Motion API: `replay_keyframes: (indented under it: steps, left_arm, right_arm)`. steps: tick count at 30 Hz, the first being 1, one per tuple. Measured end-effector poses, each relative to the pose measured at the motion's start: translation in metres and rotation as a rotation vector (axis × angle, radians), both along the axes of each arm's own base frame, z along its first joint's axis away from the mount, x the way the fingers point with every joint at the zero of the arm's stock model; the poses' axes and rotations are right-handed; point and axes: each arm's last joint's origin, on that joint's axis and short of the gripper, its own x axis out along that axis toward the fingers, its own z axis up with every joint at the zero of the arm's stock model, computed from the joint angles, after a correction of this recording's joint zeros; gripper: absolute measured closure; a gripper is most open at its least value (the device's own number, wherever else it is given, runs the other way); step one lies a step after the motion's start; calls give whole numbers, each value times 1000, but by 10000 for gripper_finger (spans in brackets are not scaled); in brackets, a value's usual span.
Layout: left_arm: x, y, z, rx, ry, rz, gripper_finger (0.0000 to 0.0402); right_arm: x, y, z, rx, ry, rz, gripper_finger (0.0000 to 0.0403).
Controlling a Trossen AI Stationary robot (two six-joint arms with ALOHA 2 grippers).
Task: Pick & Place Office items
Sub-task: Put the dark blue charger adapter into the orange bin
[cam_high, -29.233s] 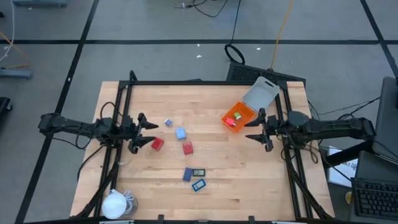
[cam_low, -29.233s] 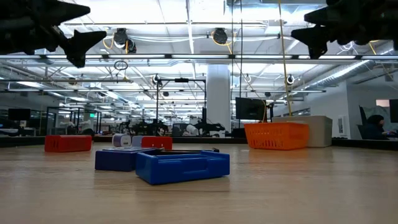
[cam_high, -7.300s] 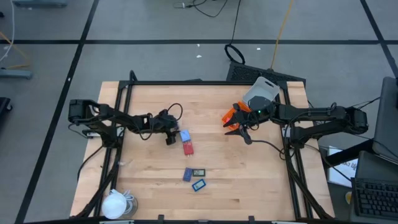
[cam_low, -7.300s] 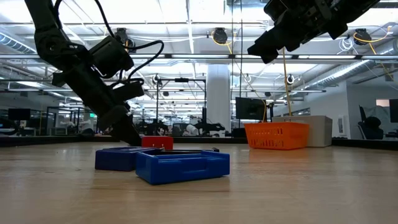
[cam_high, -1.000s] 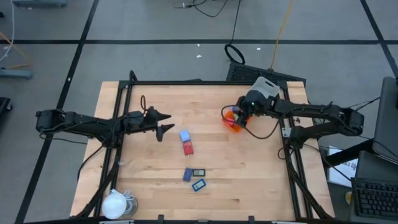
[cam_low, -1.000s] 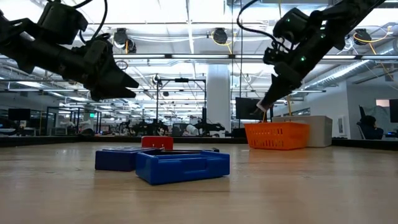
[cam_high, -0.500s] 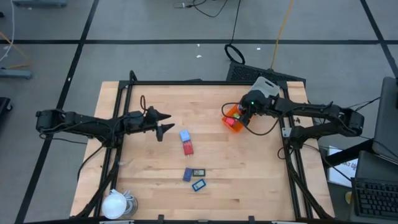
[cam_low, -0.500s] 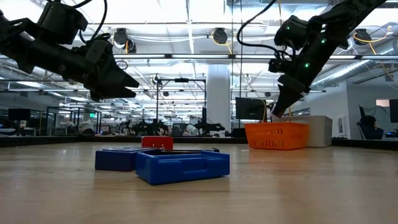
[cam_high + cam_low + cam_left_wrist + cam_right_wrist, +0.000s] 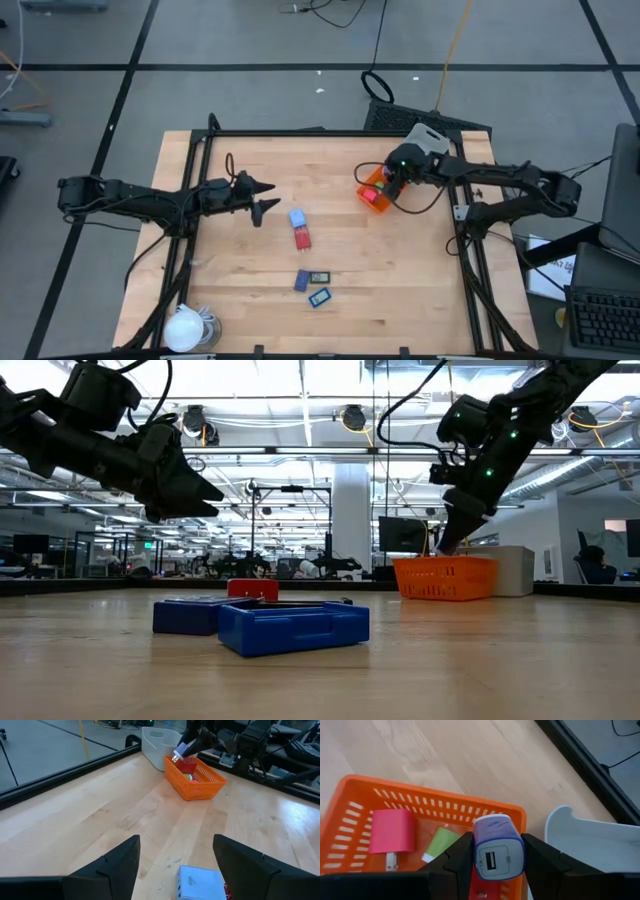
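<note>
My right gripper (image 9: 497, 854) is shut on a purple-and-white cube (image 9: 497, 845) with a slot in its face. It hangs over the orange basket (image 9: 375, 192) at the table's far right. Inside the basket lie a pink block (image 9: 392, 832) and a green piece (image 9: 437, 847). My left gripper (image 9: 267, 198) hovers open over the table's left half, with nothing between its fingers. On the wood lie a pale blue cube (image 9: 296, 217), a red block (image 9: 302, 238), and blue (image 9: 320, 297) and dark (image 9: 319, 277) flat rectangles. My right gripper pinches the cube by two opposite sides (image 9: 476, 851) between its two fingers. The fingers slant down from the table's right side. The cube is lifted clear above the basket's rim (image 9: 470, 810), its slotted face toward the wrist camera.
A grey-white lid (image 9: 420, 148) lies behind the basket at the far right corner. A white round lump with a cord (image 9: 185, 328) sits at the near left corner. Black frame rails (image 9: 300, 133) run along the table's far and side edges. Bare wood lies between the basket and the loose pieces.
My right gripper has shut on the cube and sunk toward the basket.
</note>
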Motion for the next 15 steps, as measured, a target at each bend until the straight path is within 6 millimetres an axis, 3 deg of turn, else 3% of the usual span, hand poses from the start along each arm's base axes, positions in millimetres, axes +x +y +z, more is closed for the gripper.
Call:
replay_keyframes:
  steps: [10,15]
  left_arm:
    - [0,0,0,3,2,14,144]
    - [0,0,0,3,3,14,132]
  right_arm:
    - [4,-2,-2,-15,-4,14,268]
    - [3,-1,-3,-9,6,17,244]
